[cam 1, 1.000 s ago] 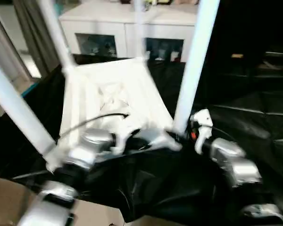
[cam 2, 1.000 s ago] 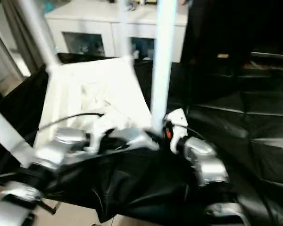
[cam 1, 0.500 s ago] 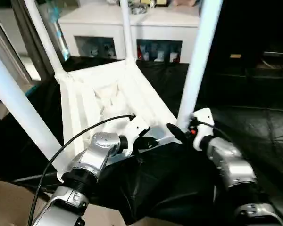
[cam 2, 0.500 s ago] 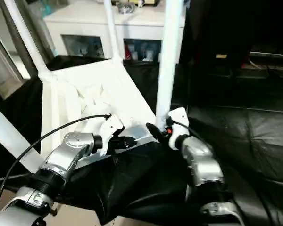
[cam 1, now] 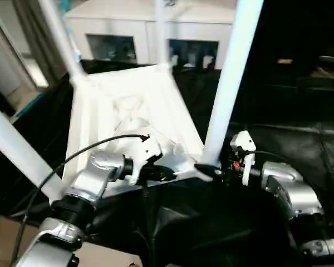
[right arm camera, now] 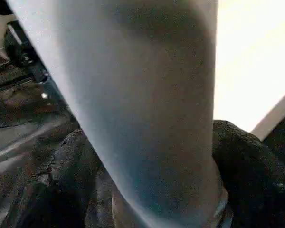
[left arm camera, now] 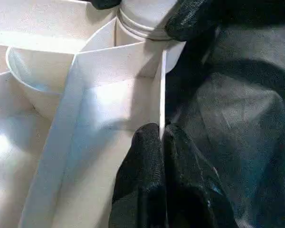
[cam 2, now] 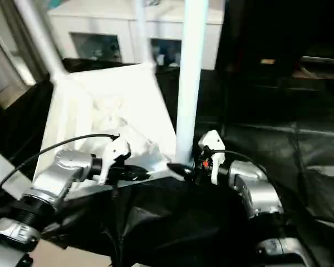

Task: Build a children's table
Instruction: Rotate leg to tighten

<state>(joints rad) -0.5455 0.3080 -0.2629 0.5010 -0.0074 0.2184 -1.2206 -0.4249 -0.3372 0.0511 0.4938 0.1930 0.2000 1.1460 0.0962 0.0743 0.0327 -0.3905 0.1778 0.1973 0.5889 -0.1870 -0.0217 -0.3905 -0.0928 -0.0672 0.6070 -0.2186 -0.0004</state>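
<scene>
Up close, left gripper (left arm camera: 160, 142) pinches the children's table (cam 1: 150, 111) rim; right gripper (right arm camera: 152, 190) fingers straddle its leg (right arm camera: 133, 95).

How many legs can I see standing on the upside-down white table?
4: near right leg at the right gripper, far right leg, far left leg, near left leg.

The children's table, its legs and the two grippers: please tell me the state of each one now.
Children's table: upside down on black cloth, ribbed underside up.
Near right leg: upright in its corner socket.
Far legs: upright in their sockets.
Left gripper: shut on the tabletop's rim.
Right gripper: fingers on both sides of the near right leg's base.
</scene>
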